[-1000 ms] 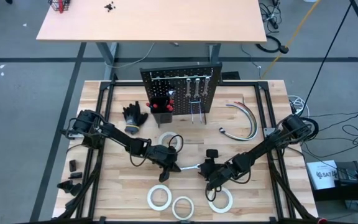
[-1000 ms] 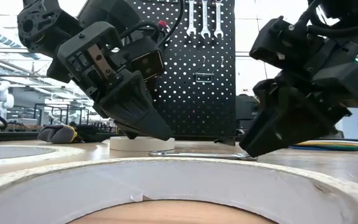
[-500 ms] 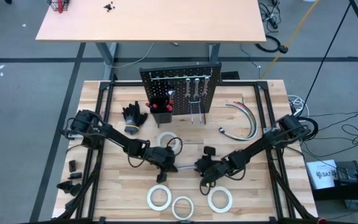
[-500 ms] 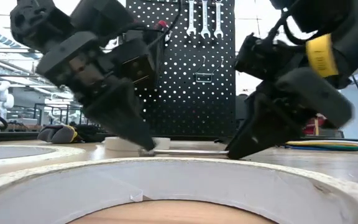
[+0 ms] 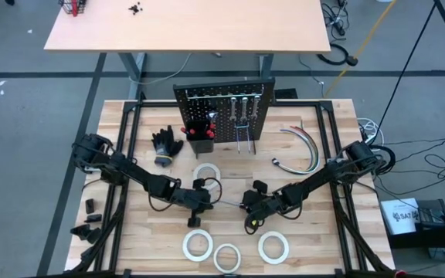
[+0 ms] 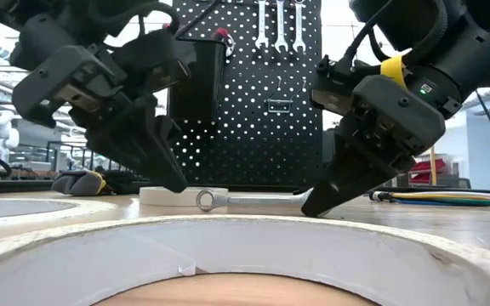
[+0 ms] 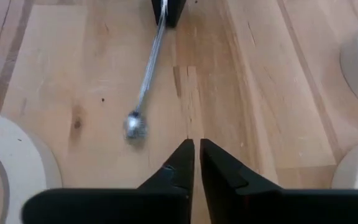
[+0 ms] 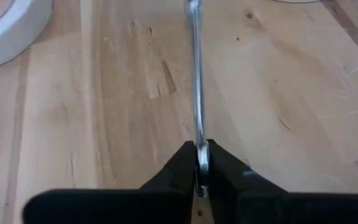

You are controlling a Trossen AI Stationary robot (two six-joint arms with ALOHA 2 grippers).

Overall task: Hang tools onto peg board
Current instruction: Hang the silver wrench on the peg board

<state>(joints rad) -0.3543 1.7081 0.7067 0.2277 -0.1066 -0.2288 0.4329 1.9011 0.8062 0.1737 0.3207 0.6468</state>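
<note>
Wrench [image 8: 196,81]: the handle end sits between my right fingers [image 8: 182,168], hidden by them; the far end runs out of frame past those tips. From my left wrist the head [image 7: 134,124] ahead of my fingertips is blurred, can't read its shape. Tape rolls [image 7: 8,162] either side of my left fingers are cut off by the frame. Nearest tape roll [image 6: 245,255] fills the low view, cropped. Peg board [image 5: 224,108] tools beyond both grippers are too small from above to tell apart.
</note>
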